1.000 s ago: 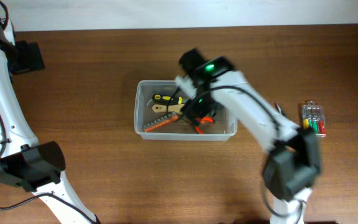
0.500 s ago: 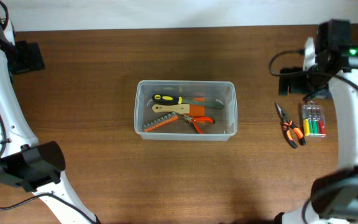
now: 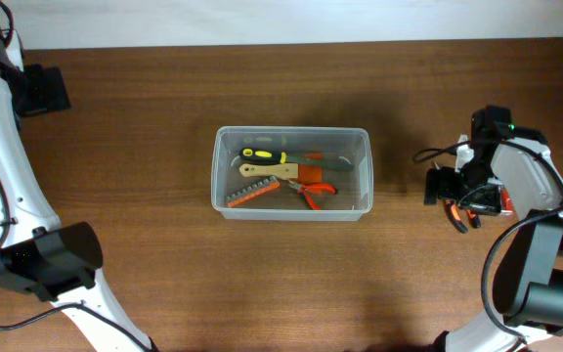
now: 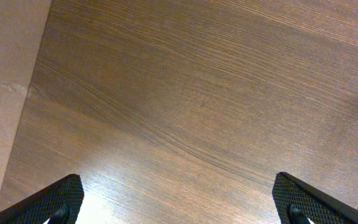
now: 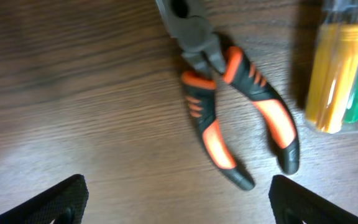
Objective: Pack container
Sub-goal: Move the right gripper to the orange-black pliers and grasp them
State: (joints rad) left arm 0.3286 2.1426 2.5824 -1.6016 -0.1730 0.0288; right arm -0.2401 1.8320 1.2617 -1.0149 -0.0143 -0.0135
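The clear plastic container (image 3: 219,176) sits mid-table and holds a yellow-and-black file (image 3: 262,154), orange pliers (image 3: 313,192) and an orange bit holder (image 3: 252,195). My right gripper (image 3: 445,186) is open and empty at the table's right, just above a loose pair of orange-and-black pliers (image 3: 459,213). In the right wrist view these pliers (image 5: 229,106) lie flat on the wood ahead of the open fingers (image 5: 179,199). My left gripper (image 4: 179,199) is open and empty over bare wood, far left of the container.
A small clear case of yellow, green and red screwdrivers (image 5: 347,68) lies just right of the loose pliers, mostly hidden under the right arm in the overhead view. A beige surface (image 4: 5,74) borders the table's left edge.
My right arm left the container, swung to the far right, then came in over the loose pliers. The orange pliers stayed in the container. The left arm has not moved.
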